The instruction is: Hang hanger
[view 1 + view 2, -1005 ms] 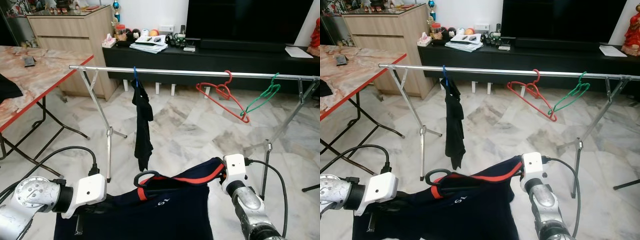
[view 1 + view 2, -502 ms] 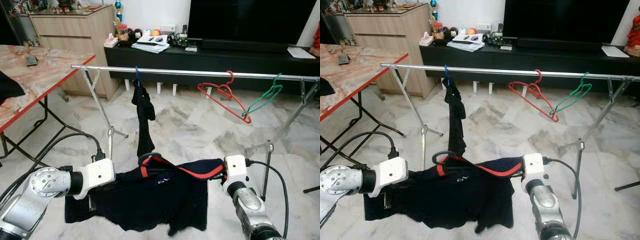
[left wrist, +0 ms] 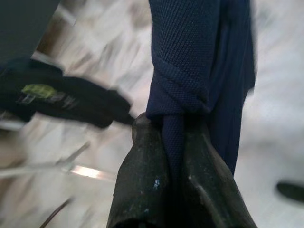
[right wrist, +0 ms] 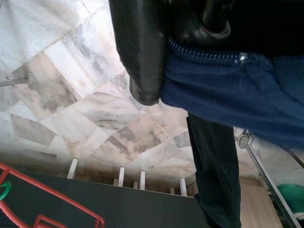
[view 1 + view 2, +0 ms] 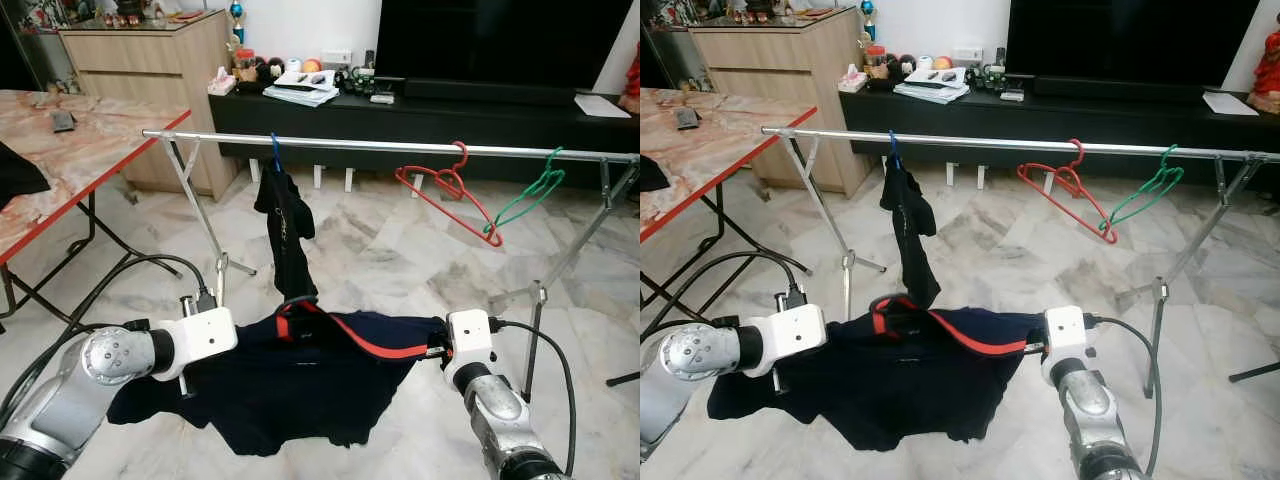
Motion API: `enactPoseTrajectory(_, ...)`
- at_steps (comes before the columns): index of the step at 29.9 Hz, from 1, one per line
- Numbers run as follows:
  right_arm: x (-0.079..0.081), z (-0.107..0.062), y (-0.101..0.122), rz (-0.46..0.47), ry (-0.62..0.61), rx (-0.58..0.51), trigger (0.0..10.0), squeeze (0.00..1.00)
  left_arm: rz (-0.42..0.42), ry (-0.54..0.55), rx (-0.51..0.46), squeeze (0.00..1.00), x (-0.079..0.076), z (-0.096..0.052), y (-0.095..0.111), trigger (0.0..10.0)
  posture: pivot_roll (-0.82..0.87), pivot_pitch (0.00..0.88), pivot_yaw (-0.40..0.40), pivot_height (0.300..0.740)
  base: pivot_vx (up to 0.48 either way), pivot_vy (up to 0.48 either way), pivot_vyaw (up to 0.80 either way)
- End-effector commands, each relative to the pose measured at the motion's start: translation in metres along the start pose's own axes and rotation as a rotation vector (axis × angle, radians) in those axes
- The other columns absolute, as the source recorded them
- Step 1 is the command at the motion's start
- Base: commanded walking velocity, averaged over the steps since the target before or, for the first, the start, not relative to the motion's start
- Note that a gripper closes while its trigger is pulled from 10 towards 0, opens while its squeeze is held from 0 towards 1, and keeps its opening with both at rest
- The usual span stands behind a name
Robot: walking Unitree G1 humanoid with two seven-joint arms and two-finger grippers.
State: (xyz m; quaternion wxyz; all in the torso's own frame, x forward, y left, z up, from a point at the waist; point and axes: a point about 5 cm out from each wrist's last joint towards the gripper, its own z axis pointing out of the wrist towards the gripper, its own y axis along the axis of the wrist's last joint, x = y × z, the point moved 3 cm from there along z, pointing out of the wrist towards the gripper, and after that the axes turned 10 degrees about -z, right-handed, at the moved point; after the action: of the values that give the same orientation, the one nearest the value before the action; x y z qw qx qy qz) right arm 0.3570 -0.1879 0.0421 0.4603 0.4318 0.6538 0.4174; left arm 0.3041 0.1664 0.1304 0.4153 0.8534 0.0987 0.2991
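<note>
Since a second ago the navy shirt (image 5: 300, 385) is riding flatter between both arms. Its hem is now hanging free instead of running off the bottom of the frame, and the black hanger hook (image 5: 297, 305) at the red-trimmed collar is sitting closer to the rail (image 5: 400, 146). My read: the lift toward the rail hasn't begun, and the hook is still well below the bar, so the hang isn't done.

Left tool (image 3: 173, 156) is pressed together, pinching a fold of the navy cloth at the shirt's left shoulder. Right tool (image 4: 190, 42) is also closed on cloth, pinching the right shoulder near the zip seam.

Room on the rail:
- The black garment (image 5: 285, 235) on a blue hanger is hanging directly beyond the hook, just beside the line of approach. It looks like the main snag risk.
- The red hanger (image 5: 445, 195) and green hanger (image 5: 525, 195) are bunched toward the right end, touching or nearly so.
- The bare stretch between the black garment and the red hanger looks like the best slot, so going up and slightly right seems safest.

Edges:
- The desk (image 5: 60, 165) with its red edge is on the left, well apart from the shirt.
- The rack leg (image 5: 535, 330) is standing near the right arm.
- The left arm's cable (image 5: 120, 285) is looping low, clear of the cloth for now.
</note>
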Motion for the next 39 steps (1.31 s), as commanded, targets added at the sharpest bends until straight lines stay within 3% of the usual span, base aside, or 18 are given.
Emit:
enactPoseTrajectory(1,-0.005,0.002,0.006,-0.005,-0.015,-0.013,0.0,0.0,-0.013,-0.041,-0.05,0.0,-0.002,-0.009,0.008,10.0,0.09,0.017,0.013,0.74,0.0,0.0,0.0)
enactPoseTrajectory(2,-0.006,0.002,0.006,-0.004,-0.017,-0.011,0.0,0.0,-0.027,-0.125,-0.056,0.0,-0.012,-0.015,0.009,10.0,0.09,0.019,0.013,0.74,0.0,0.0,0.0)
enactPoseTrajectory(5,-0.007,0.002,0.005,-0.007,-0.019,-0.006,0.0,0.0,-0.017,-0.208,-0.023,0.0,-0.022,-0.023,0.003,10.0,0.09,0.019,0.013,0.74,0.0,0.0,0.0)
enactPoseTrajectory(12,-0.008,0.001,0.001,-0.009,-0.021,0.01,0.0,0.0,-0.069,-0.295,-0.041,0.0,-0.03,-0.034,0.003,10.0,0.09,0.018,0.01,0.74,0.0,0.0,0.0)
enactPoseTrajectory(14,-0.008,0.0,0.001,-0.01,-0.021,0.014,0.0,0.0,-0.072,-0.289,-0.056,0.0,-0.029,-0.034,0.005,10.0,0.09,0.018,0.01,0.74,0.0,0.0,0.0)
enactPoseTrajectory(15,-0.007,0.0,-0.001,-0.011,-0.02,0.022,0.0,0.0,-0.082,-0.268,-0.094,0.0,-0.026,-0.033,0.011,10.0,0.09,0.018,0.009,0.74,0.0,0.0,0.0)
enactPoseTrajectory(16,-0.006,-0.001,-0.006,-0.018,-0.016,0.046,0.0,0.0,-0.126,-0.229,-0.201,0.0,-0.02,-0.032,0.024,10.0,0.09,0.018,0.009,0.74,0.0,0.0,0.0)
enactPoseTrajectory(19,-0.005,-0.003,-0.011,-0.017,-0.015,0.068,0.0,0.0,-0.158,-0.229,-0.274,0.0,-0.018,-0.034,0.033,10.0,0.09,0.017,0.008,0.74,0.0,0.0,0.0)
enactPoseTrajectory(29,0.0,-0.006,-0.02,-0.011,-0.002,0.099,0.0,0.0,-0.16,-0.24,-0.263,0.0,-0.02,-0.032,0.033,10.0,0.09,0.019,0.009,0.74,0.0,0.0,0.0)
enactPoseTrajectory(37,0.004,-0.008,-0.024,0.001,0.012,0.111,0.0,0.0,-0.151,-0.107,-0.187,0.0,-0.005,-0.019,0.022,10.0,0.09,0.017,0.012,0.74,0.0,0.0,0.0)
enactPoseTrajectory(38,0.005,-0.008,-0.025,-0.003,0.016,0.118,4.4,0.0,-0.161,-0.081,-0.184,0.0,-0.003,-0.016,0.022,10.0,0.09,0.017,0.012,0.74,0.0,0.0,0.0)
enactPoseTrajectory(39,0.004,-0.008,-0.026,-0.004,0.012,0.121,10.0,0.74,-0.162,-0.07,-0.188,0.0,-0.003,-0.013,0.023,10.0,0.09,0.017,0.013,0.74,0.0,0.0,0.0)
